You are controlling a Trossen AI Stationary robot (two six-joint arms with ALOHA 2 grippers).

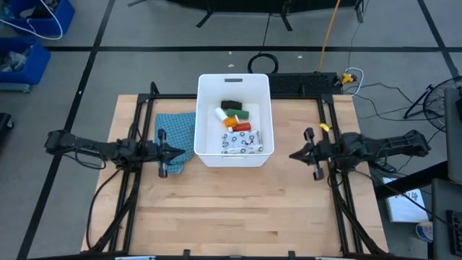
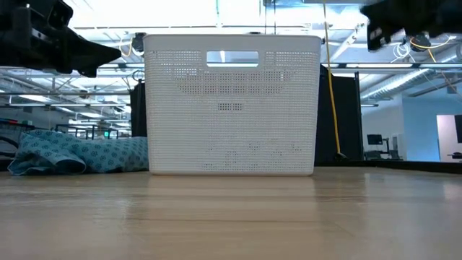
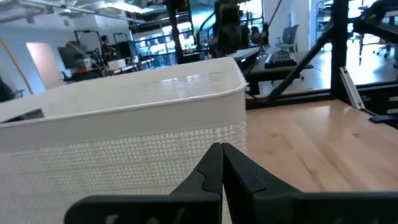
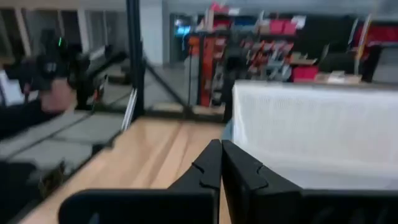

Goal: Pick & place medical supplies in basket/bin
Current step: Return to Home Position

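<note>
The white tub [image 1: 234,84] stands at the table's far middle; in the low view the tub [image 2: 231,108] fills the centre, handle slot on top. Inside lie the black oblong [image 1: 232,105], green oblong [image 1: 242,113], white bottle [image 1: 221,113], orange vial [image 1: 229,121], red tube [image 1: 242,128] and the dotted white packet [image 1: 242,145]. My left gripper [image 1: 182,152] hovers left of the tub, over the teal cloth, shut and empty; its fingertips [image 3: 221,149] point at the tub wall. My right gripper [image 1: 292,154] hovers right of the tub, shut and empty, fingertips [image 4: 221,144] together.
The teal patterned cloth [image 1: 177,131] lies crumpled against the tub's left side. Black frame rails [image 1: 137,173] run along the table's left and right sides. Bare wood [image 1: 231,209] stretches across the near half of the table. A dark keyboard [image 1: 303,83] sits past the far edge.
</note>
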